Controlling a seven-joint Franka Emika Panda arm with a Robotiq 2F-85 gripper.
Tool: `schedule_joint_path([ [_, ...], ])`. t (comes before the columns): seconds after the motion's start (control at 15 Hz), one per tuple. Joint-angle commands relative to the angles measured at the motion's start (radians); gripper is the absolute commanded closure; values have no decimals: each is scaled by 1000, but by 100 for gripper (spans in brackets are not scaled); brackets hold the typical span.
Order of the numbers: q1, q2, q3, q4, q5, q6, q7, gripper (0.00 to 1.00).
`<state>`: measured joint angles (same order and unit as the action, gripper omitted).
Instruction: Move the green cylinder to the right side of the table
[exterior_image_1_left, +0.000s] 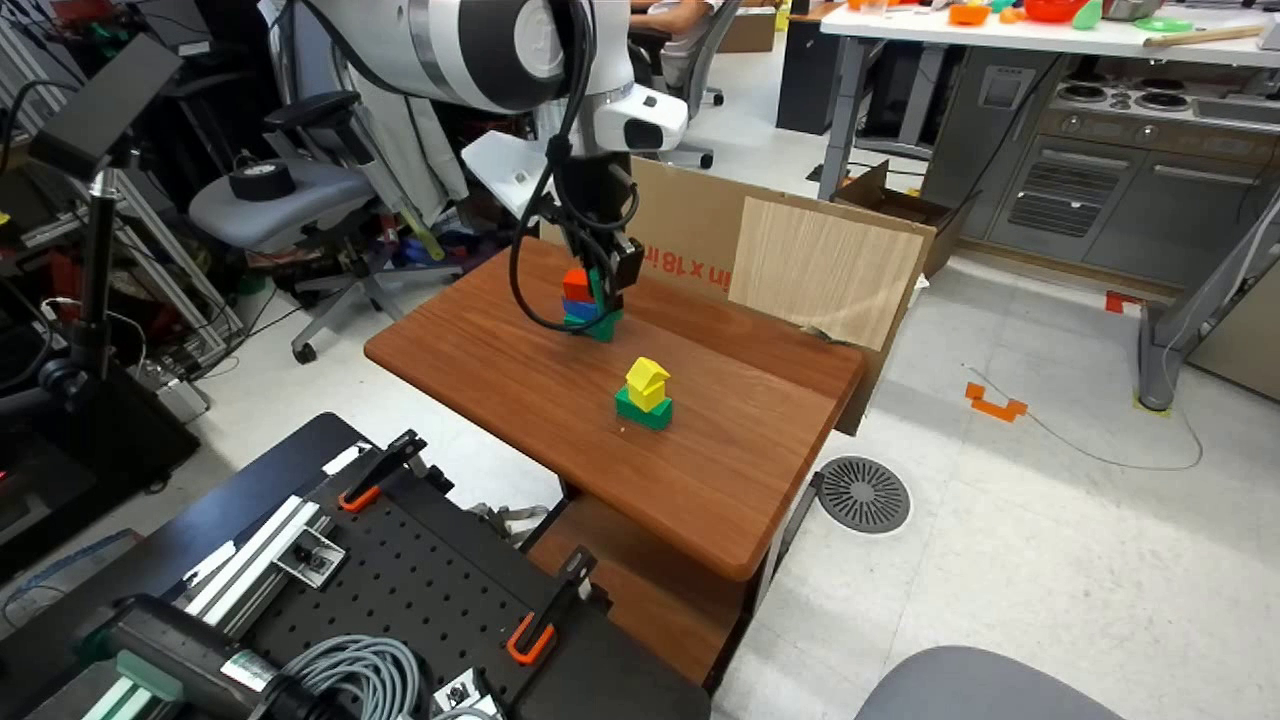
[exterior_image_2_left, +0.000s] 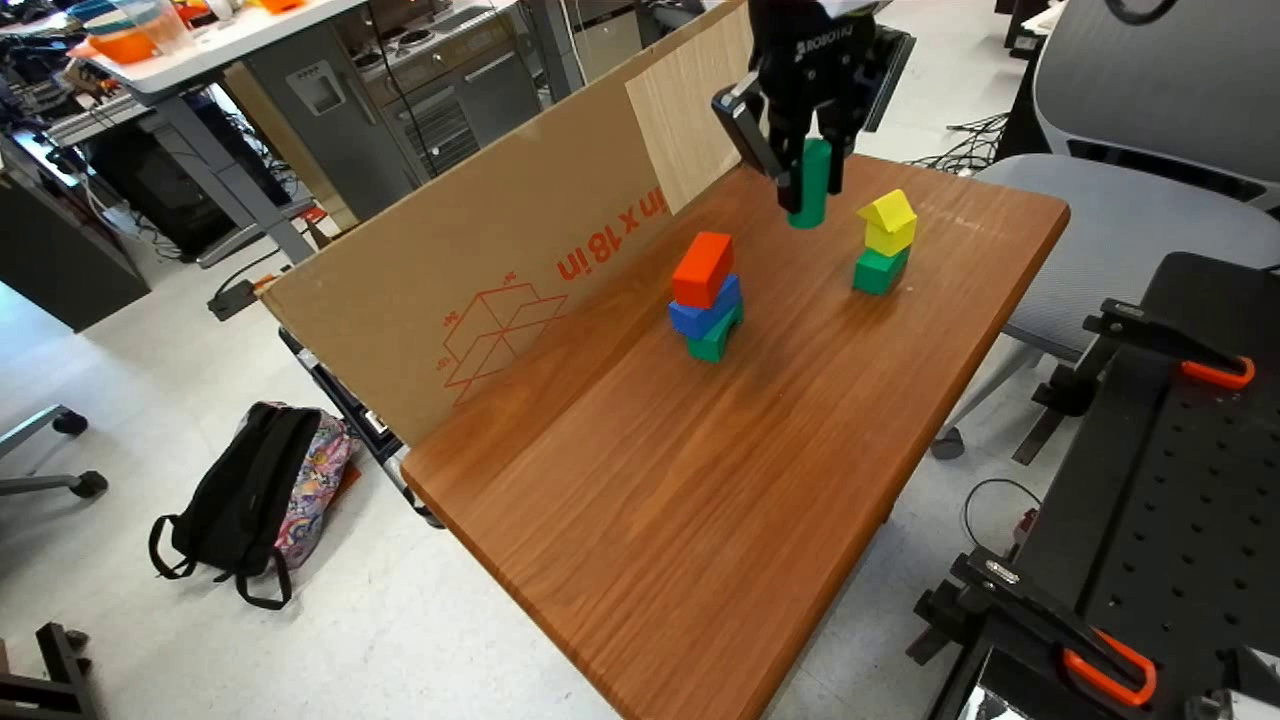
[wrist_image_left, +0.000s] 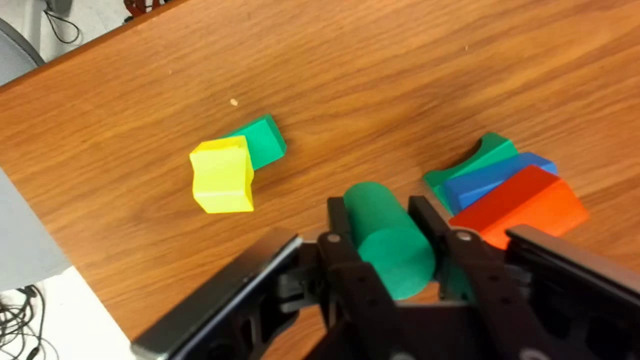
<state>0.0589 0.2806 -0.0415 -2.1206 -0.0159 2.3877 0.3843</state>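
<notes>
Now my gripper (wrist_image_left: 378, 207) clamps the green cylinder (wrist_image_left: 390, 240). To go right, I should clear the red block (wrist_image_left: 522, 202), then lower gently.

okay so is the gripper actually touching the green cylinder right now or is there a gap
Touching. In an exterior view, the gripper has its fingers against opposite sides of the green cylinder, with no gap showing.

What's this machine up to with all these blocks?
A robot arm holds a green cylinder between its fingers, in the air over the table. On the table stand a yellow-topped stack and a red-topped stack. The green cylinder is meant for the table's right side; it hasn't been set down yet.
</notes>
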Motion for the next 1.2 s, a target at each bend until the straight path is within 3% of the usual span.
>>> schedule_joint_path([
  [0.0,-5,65,-27,82,15,-23,86,91],
  [0.33,-5,178,-68,162,66,-49,255,91],
  [0.73,-25,291,-60,255,199,-97,386,91],
  [1.13,-15,331,-68,297,206,-60,463,91],
])
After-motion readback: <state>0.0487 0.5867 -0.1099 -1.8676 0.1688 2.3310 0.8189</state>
